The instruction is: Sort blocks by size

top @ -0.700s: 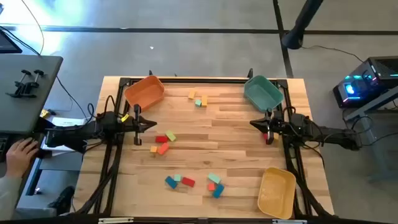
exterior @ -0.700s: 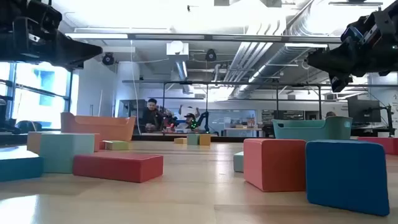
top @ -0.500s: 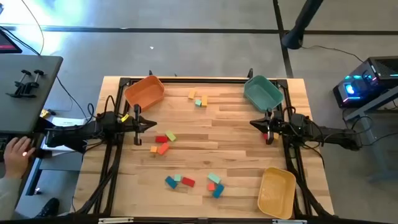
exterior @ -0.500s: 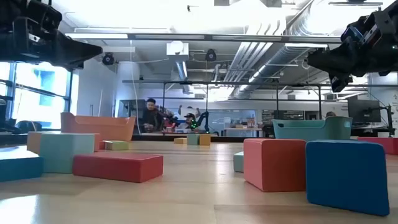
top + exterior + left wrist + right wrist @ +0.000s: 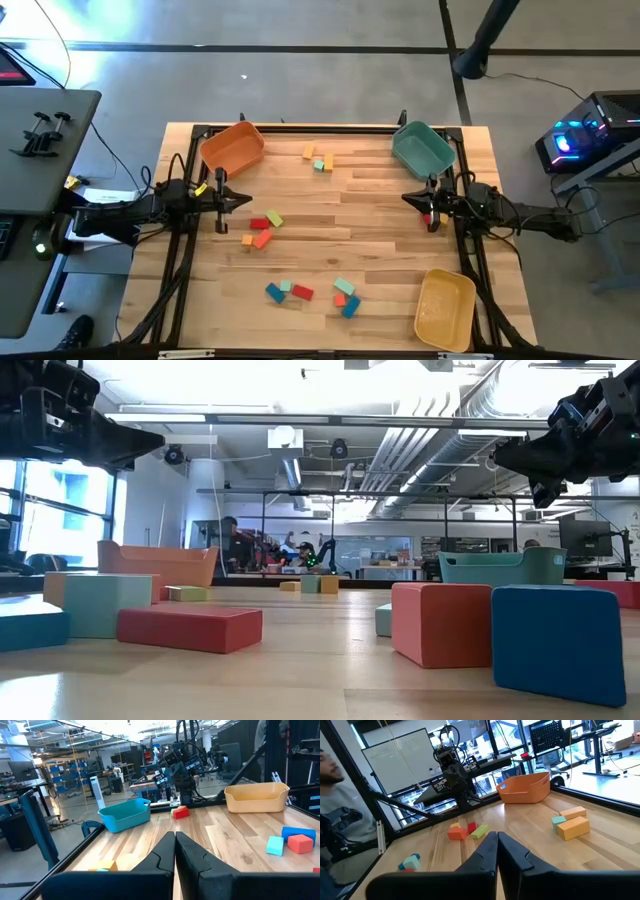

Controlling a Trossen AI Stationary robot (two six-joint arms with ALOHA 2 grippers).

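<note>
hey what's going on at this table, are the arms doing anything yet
Not yet. Both arms hang above the table's side edges with nothing held: the left gripper and the right gripper are both shut and empty. The blocks lie scattered in small groups across the wooden table. The orange bin, teal bin and yellow bin sit at the corners with no blocks visible inside, so sorting looks unstarted.

A: Where do the bins sit on the table [image 5: 380,215]?
B: One bin [image 5: 233,147] upper left, one [image 5: 423,148] upper right, one [image 5: 445,308] lower right.
A: And the blocks [image 5: 262,229]?
B: Clusters at top centre, left of centre, bottom centre; none in the bins.
</note>
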